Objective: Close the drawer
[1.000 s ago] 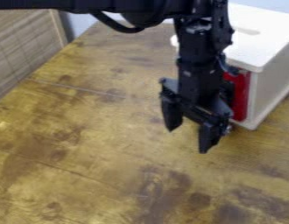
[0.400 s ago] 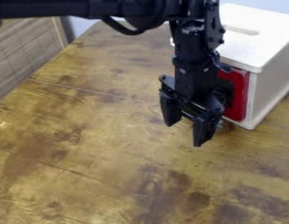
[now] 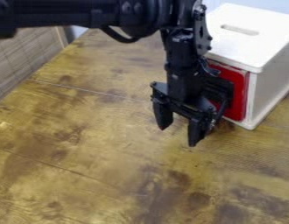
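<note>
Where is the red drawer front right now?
The red drawer front is right of centre in the camera view, on the side of the white cabinet, partly hidden behind the black gripper.

I count one black robot arm [image 3: 182, 44] of mine with one black two-fingered gripper [image 3: 181, 125], one white boxy cabinet [image 3: 266, 66], one red rectangular drawer front [image 3: 237, 94] and one brown wooden counter [image 3: 88, 149].
</note>
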### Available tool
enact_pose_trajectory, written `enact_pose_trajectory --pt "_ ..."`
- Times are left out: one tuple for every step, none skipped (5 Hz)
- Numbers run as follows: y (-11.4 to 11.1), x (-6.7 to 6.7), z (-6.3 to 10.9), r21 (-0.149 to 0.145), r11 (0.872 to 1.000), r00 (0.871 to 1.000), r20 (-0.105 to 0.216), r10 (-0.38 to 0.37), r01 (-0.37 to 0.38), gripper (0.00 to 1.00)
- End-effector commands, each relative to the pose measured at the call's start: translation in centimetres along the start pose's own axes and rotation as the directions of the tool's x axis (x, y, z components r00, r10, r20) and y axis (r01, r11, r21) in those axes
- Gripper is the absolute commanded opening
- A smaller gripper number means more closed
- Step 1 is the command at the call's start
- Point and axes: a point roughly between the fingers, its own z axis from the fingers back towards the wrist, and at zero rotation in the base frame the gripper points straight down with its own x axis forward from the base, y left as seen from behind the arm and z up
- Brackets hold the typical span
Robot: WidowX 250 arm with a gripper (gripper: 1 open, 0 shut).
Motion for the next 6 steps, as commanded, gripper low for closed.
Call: enact_pose_trajectory --pt "1.1 1.2 2.8 -0.001 0.997 0.993 0.092 0.079 -0.080 1.00" --pt "0.9 1.8 3.1 -0.009 0.994 0.989 0.101 0.105 -0.105 1.00" --pt "0.7 2.3 3.3 -0.016 0.992 0.985 0.111 0.129 -0.128 1.00" --pt "0.4 2.9 3.7 -0.025 0.981 0.974 0.121 0.193 -0.192 1.00" --pt "0.1 3.4 4.0 -0.034 0.968 0.958 0.135 0.252 -0.250 1.00" --pt "-0.8 3.9 4.4 -0.040 0.966 0.954 0.155 0.258 -0.255 1.00"
